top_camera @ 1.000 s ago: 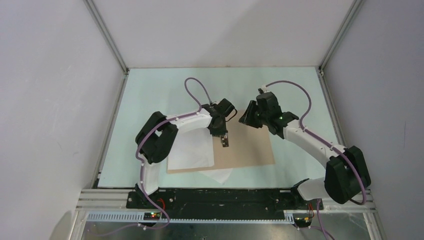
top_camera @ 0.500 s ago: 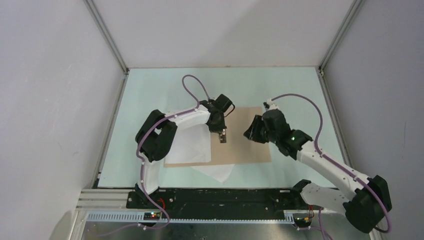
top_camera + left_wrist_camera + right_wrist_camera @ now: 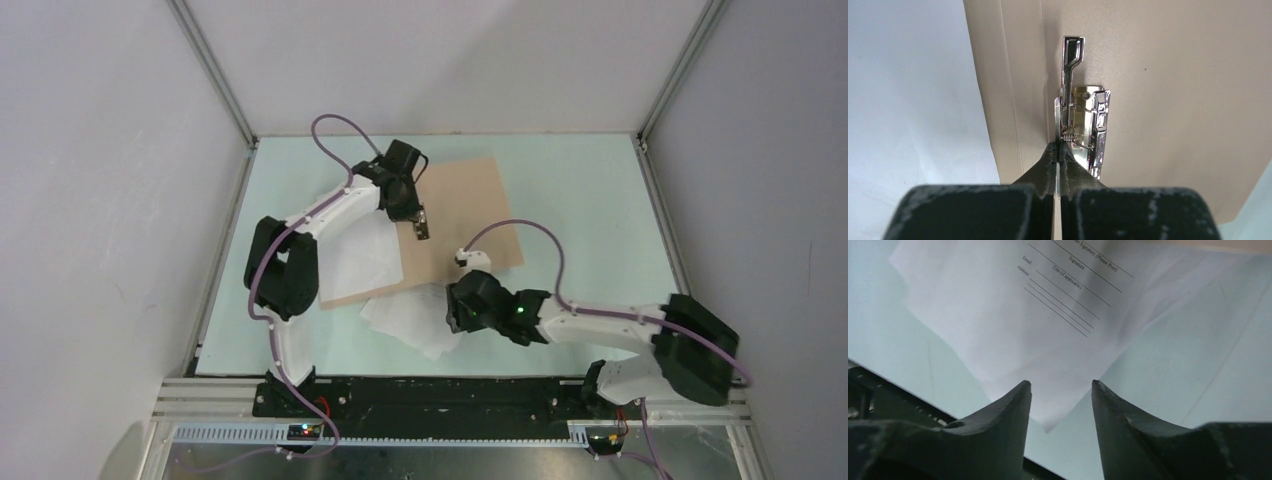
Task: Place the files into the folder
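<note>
The tan folder (image 3: 470, 215) is held up by its clip, open and skewed over the pale green mat. A whitish inner sleeve (image 3: 362, 255) covers its left half. My left gripper (image 3: 421, 229) is shut on the lever of the metal spine clip (image 3: 1089, 125), fingers pressed together in the left wrist view (image 3: 1059, 148) over the folder's brown board (image 3: 1173, 90). The files (image 3: 412, 318), white sheets, lie fanned on the mat just in front of the folder. My right gripper (image 3: 452, 314) hangs open at their near right corner. In the right wrist view (image 3: 1060, 386) the printed sheets (image 3: 1048, 330) end in a corner between the fingers, untouched.
A black and silver rail (image 3: 450, 395) with both arm bases runs along the near edge, close to the sheets; it shows in the right wrist view (image 3: 883, 390). White walls and metal posts enclose the mat (image 3: 590, 190) on three sides.
My left gripper has lifted the folder by its clip and carried it toward the far left, turning it. My right arm has swung from above the folder down to the loose sheets at the front.
</note>
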You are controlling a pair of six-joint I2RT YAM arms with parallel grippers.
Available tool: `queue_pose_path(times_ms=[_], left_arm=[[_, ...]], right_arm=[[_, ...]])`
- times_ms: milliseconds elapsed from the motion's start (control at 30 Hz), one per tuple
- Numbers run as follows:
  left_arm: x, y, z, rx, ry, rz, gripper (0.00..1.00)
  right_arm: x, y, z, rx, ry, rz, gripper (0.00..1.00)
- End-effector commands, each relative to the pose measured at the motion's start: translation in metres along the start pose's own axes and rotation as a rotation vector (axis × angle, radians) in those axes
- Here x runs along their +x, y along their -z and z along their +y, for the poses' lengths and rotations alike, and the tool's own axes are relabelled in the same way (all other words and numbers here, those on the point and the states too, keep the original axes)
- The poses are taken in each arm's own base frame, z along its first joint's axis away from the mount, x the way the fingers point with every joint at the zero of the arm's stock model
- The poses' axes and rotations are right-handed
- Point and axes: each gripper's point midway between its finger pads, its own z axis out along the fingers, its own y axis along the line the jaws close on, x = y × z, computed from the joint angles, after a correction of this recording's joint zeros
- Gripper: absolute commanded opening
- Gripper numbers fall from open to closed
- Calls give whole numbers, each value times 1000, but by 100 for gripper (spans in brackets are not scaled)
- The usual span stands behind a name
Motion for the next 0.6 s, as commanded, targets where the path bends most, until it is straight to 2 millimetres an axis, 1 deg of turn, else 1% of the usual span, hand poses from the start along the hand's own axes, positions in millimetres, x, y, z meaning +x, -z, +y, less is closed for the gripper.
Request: queue_pose_path(times_ms=[0, 33, 67, 100, 133, 167, 200, 233, 267, 300, 333, 367, 400, 467, 567], left_arm=[[-28, 17, 0, 46, -19, -37, 0], [-33, 17, 5, 43, -22, -42, 0], [-34, 14, 7, 39, -22, -38, 0], [-38, 13, 11, 37, -21, -40, 0], [-38, 9, 12, 39, -23, -30, 0], [-40, 7, 16, 35, -23, -28, 0], [-38, 3, 18, 31, -24, -18, 0], [-38, 1, 20, 27, -29, -14, 0], [-34, -5, 21, 22, -31, 4, 0], [-31, -8, 22, 22, -33, 13, 0], [-26, -15, 25, 14, -34, 33, 0], [-23, -19, 26, 8, -35, 41, 0], [-20, -25, 28, -1, -36, 55, 0], [-16, -35, 31, -10, -43, 72, 0], [-15, -48, 34, -23, -71, 81, 0]], right_arm=[[-26, -20, 20, 19, 14, -77, 58], [-25, -24, 18, 35, -22, -66, 60], [-26, -26, 13, 56, -52, -69, 65], [-23, -28, 7, 85, -108, -55, 68], [-25, -29, -3, 119, -150, -54, 72], [-21, -29, -12, 157, -207, -39, 75], [-25, -30, -22, 185, -240, -48, 79], [-23, -28, -29, 196, -279, -54, 82], [-32, -29, -33, 184, -327, -84, 85], [-32, -27, -38, 172, -349, -99, 86], [-44, -27, -39, 132, -392, -129, 88], [-42, -28, -45, 132, -405, -127, 88], [-49, -31, -48, 120, -421, -139, 88], [-55, -35, -53, 111, -446, -146, 88], [-59, -38, -56, 108, -458, -153, 89]])
